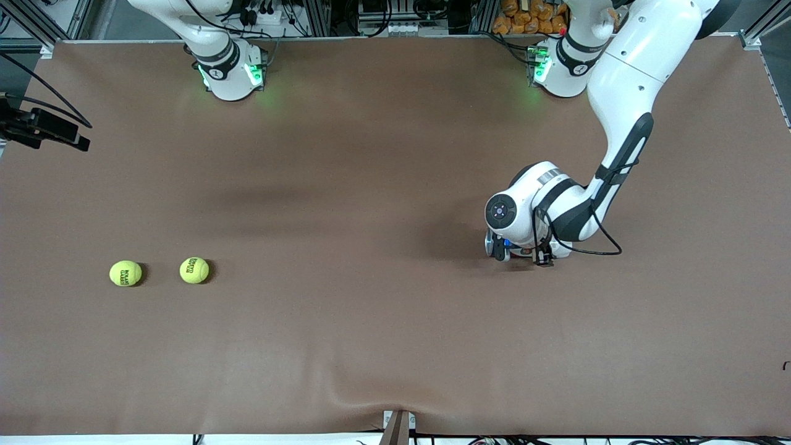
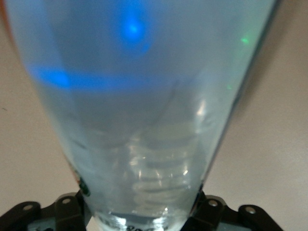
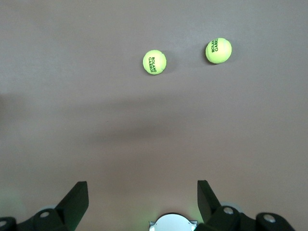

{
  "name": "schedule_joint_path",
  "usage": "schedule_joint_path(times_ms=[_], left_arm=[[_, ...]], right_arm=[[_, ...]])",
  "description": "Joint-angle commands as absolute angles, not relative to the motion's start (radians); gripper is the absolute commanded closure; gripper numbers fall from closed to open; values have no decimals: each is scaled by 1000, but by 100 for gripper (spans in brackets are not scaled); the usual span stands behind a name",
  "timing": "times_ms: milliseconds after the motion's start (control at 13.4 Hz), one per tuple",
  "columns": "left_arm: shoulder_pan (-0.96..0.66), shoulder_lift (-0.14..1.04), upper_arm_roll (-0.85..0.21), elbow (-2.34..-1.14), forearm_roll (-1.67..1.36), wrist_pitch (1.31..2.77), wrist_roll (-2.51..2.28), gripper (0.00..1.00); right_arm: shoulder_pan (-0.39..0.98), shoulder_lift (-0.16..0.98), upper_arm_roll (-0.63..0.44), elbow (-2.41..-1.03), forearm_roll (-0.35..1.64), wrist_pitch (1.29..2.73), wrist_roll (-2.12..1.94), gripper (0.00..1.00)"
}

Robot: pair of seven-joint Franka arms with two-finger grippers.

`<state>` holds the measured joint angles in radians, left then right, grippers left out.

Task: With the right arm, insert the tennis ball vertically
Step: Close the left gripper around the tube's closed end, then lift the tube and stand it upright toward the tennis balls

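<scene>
- Two yellow-green felt tennis balls with black lettering lie on the brown covered table (image 1: 371, 154), toward the right arm's end.
- The outer tennis ball (image 1: 125, 273) (image 3: 218, 50) sits closest to that end; the inner tennis ball (image 1: 194, 270) (image 3: 154, 62) is beside it toward the middle. They lie apart, about level with each other.
- There are two white arms and one clear plastic tube (image 2: 144, 96).
- Both balls lie well in from every table edge. Bare brown surface surrounds them, and a wide open stretch separates them from the left arm.
- The right gripper (image 3: 143, 202) hangs in the air above the table with its black fingers (image 3: 79, 202) spread wide and holding nothing. Both balls show below it.
- The left gripper (image 1: 522, 252) (image 2: 142, 211) is low over the table toward the left arm's end, its fingers clamped on either side of the clear plastic tube.
</scene>
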<state>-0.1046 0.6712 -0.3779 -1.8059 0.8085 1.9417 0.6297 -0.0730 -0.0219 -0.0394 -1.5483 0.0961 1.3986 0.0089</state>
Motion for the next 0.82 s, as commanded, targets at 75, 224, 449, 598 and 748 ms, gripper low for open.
schedule_joint_path(times_ms=[75, 224, 449, 598, 748], left_arm=[[-100, 675, -393, -1801, 802, 1953, 638, 25], [-100, 673, -403, -1798, 801, 1953, 638, 24], [-100, 669, -445, -1789, 801, 1951, 638, 24], [-98, 667, -469, -1778, 789, 1953, 632, 24], [-98, 664, -501, -1744, 735, 1953, 626, 24]], right_arm=[[-89, -29, -28, -1545, 106, 1390, -2, 0], [-89, -31, -26, -1545, 106, 1390, -2, 0], [-89, -29, -26, -1545, 106, 1390, -2, 0], [-87, -29, -26, -1545, 106, 1390, -2, 0], [-87, -31, -26, -1545, 106, 1390, -2, 0]])
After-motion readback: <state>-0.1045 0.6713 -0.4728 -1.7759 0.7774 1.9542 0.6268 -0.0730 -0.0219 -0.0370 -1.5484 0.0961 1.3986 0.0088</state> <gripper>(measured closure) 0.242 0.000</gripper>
